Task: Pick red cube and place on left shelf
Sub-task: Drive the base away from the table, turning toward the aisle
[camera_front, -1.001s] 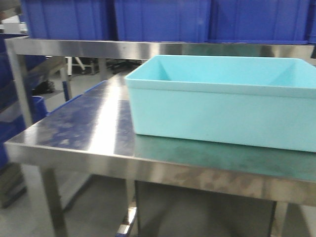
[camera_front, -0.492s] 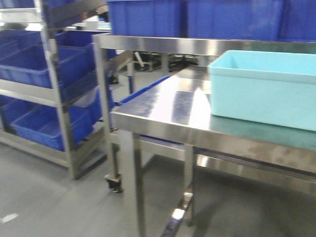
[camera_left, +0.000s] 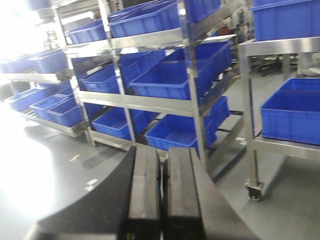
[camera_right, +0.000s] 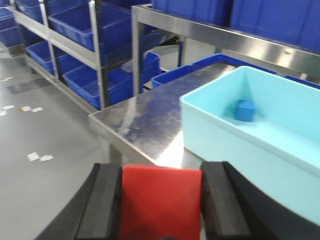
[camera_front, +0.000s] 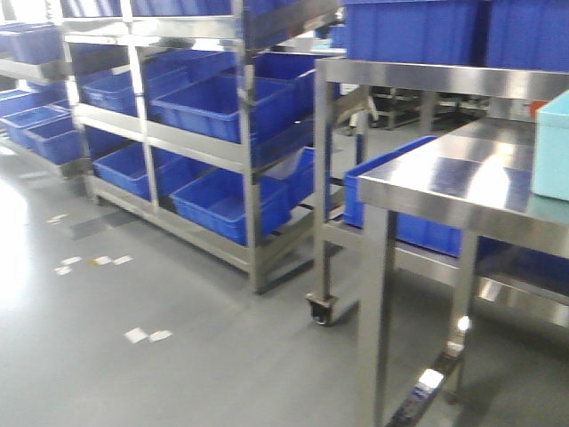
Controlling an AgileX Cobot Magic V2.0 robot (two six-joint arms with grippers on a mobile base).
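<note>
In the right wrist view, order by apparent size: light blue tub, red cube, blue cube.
1. light blue tub
2. red cube, very near the camera
3. blue cube; true size against the red one unsure

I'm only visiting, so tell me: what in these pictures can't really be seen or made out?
- The red cube: in the right wrist view, its lower part is cut off by the bottom edge and its sides are covered by the right gripper.
- The light turquoise plastic bin: in the front view, mostly cut off by the right edge.
- The white scraps on the grey floor: in the front view, too small and blurred to identify.
</note>
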